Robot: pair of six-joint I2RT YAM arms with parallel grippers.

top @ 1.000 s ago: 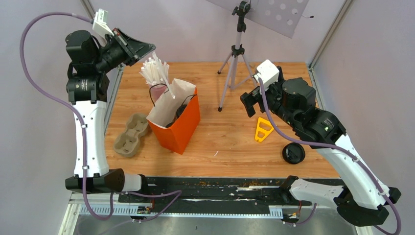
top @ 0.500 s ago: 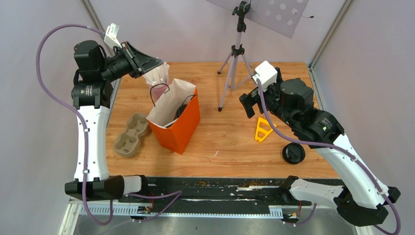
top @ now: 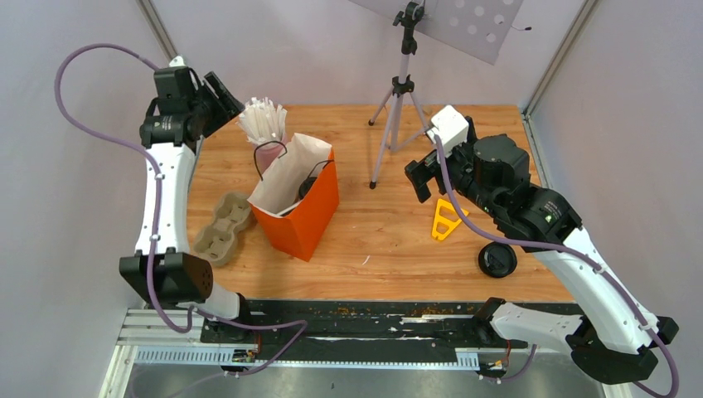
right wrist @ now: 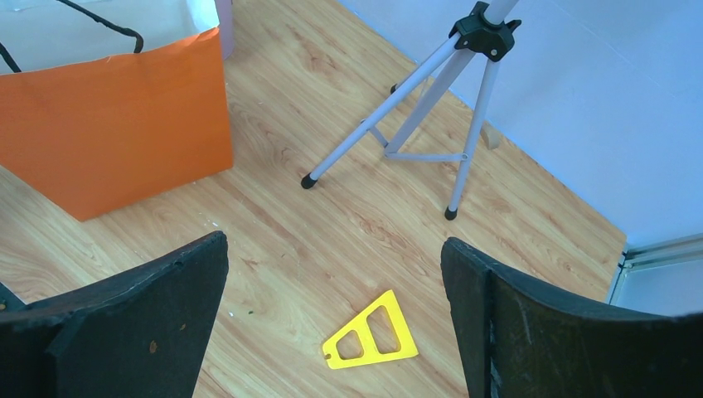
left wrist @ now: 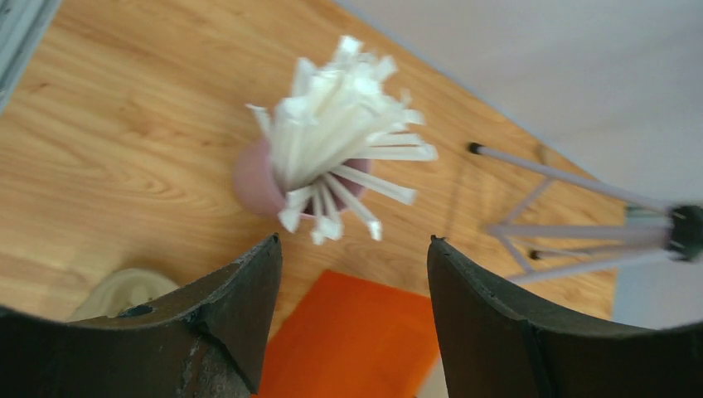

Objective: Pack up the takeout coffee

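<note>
At the far left corner of the table [top: 390, 240], our left gripper [top: 222, 93] has backed away from the pink cup of white sticks [left wrist: 259, 178]; its fingers, closed a moment ago, are now spread and empty. Our right gripper [right wrist: 334, 242] hovers wide open, holding nothing. We cannot see the takeout coffee plainly. A dark shape inside the orange bag [top: 311, 217] may be it. A black lid [top: 497, 259] lies loose on the table, so packing looks unfinished.

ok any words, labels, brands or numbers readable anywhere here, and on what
None can be read in any view.
The orange bag and the pink cup show plain faces.
Any marking on the black lid is too small to tell.
</note>
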